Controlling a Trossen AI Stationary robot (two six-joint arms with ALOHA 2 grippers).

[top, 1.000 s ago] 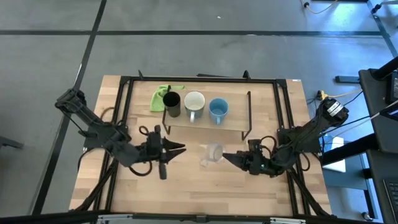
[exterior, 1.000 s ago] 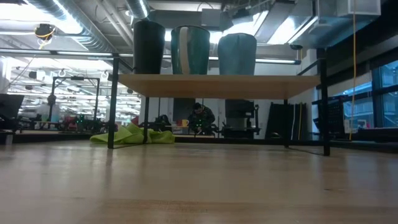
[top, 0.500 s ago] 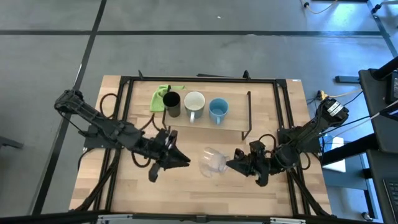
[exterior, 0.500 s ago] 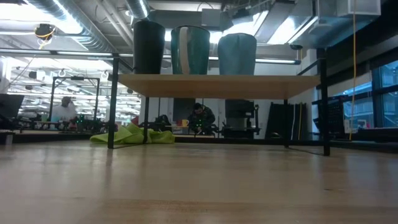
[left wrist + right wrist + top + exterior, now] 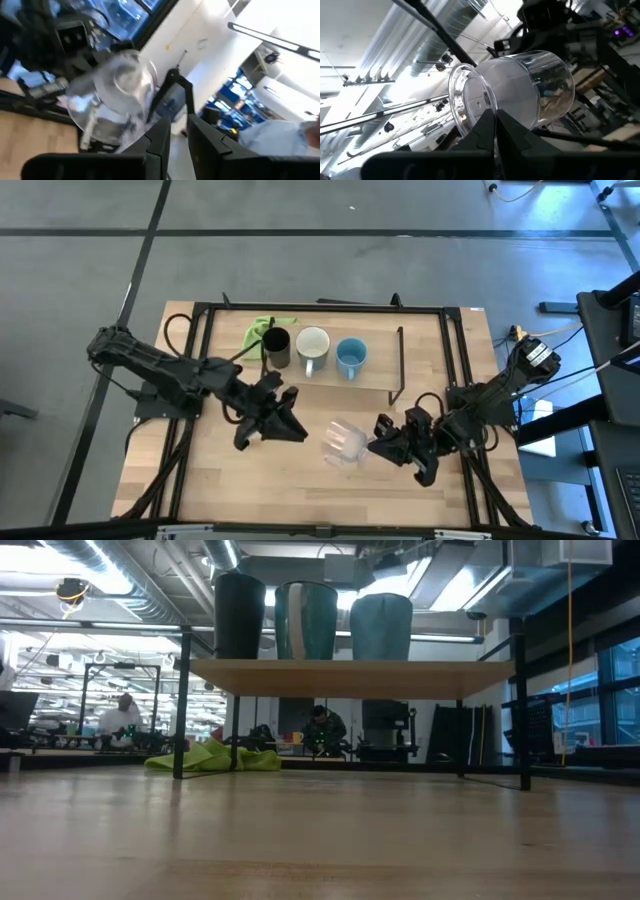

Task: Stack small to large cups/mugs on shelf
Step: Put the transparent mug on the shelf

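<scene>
The clear cup (image 5: 345, 442) lies on its side in the air in front of the shelf (image 5: 375, 385), held by my right gripper (image 5: 378, 443). It shows large in the right wrist view (image 5: 520, 95) and in the left wrist view (image 5: 112, 97). My left gripper (image 5: 296, 430) points at the cup from the table's left, a short way off, with only a narrow gap between its fingers and nothing in them. The black cup (image 5: 277, 346), the white mug (image 5: 313, 346) and the light blue mug (image 5: 351, 357) stand in a row on the shelf (image 5: 350, 673). My right gripper pinches the clear cup's wall at the end nearest it (image 5: 492, 111) between its two nearly closed fingers. The fingers come level from the table's right. I cannot tell whether that end is the rim or the base. The cup is clear of the table, on its side, its other end toward my left gripper.
A green cloth (image 5: 260, 332) lies at the shelf's far left corner, behind the black cup, and shows in the low view (image 5: 215, 757). The shelf's black legs (image 5: 397, 365) stand just beyond the grippers. A black frame (image 5: 200, 370) runs round the tabletop.
My right gripper has lifted the clear cup, which it already held in front of the shelf, a little higher, turning as it did so. My left gripper has moved toward the table's right, toward the cup.
</scene>
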